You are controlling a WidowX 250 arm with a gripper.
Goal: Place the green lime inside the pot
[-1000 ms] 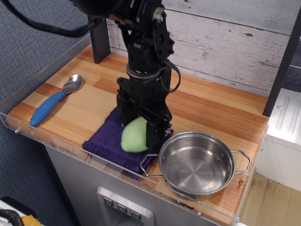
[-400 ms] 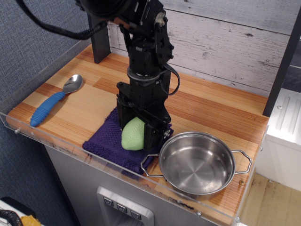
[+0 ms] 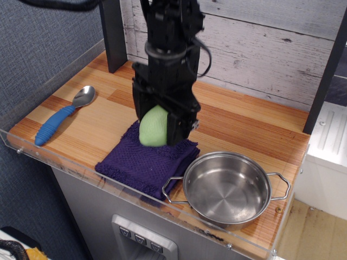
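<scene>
My black gripper (image 3: 156, 129) is shut on the pale green lime (image 3: 153, 127) and holds it in the air above the purple cloth (image 3: 143, 161). The lime shows between the two black fingers, its lower end just clear of the cloth. The shiny steel pot (image 3: 226, 187) with two wire loop handles stands empty at the front right of the table, to the right of and below the held lime.
A spoon with a blue ribbed handle (image 3: 59, 119) lies at the left. A clear acrylic rim (image 3: 81, 170) runs along the table's front and left edges. A dark post (image 3: 113, 32) stands at the back left, a white plank wall (image 3: 260, 38) behind.
The gripper has risen with the lime in it, lifting the lime off the purple cloth and slightly toward the back. The pot and spoon have not moved.
</scene>
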